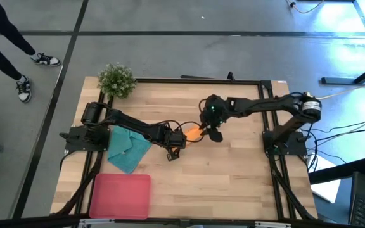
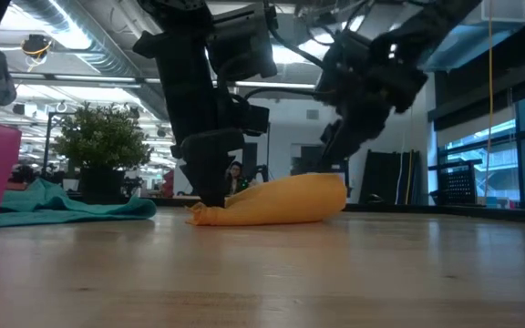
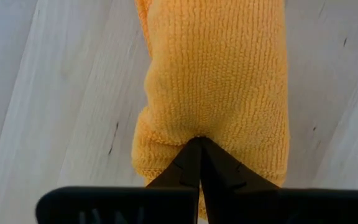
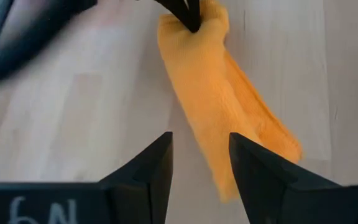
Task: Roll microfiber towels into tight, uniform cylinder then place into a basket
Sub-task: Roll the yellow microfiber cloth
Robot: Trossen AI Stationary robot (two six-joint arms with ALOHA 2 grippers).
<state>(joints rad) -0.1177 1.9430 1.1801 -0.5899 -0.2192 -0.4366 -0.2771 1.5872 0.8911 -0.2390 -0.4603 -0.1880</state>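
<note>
You have the left gripper (image 3: 199, 149) pinched tight on one end of the bright orange microfiber towel (image 1: 193, 132), which lies as a loose, lumpy roll near the middle of the pale wooden table (image 1: 233, 183); the right gripper (image 4: 199, 168) hangs just above the roll's other end with its fingers apart and nothing between them. To finish this step well, keep the left pinch firm as an anchor and bring the right fingers down squarely across the roll, not at its tip, so that closing them gathers every layer; my judgement is that a grab at the flared end would let the layers slip apart. The roll is fatter at the free end and broad but bunched at the pinch, so it is not yet a uniform cylinder and may need tightening before you lift it. The shallow pink-red rectangular basket (image 1: 120, 196) waits at the table's near left corner, well apart, with the crumpled teal cloth (image 1: 128, 148) lying flat between it and the left arm.
</note>
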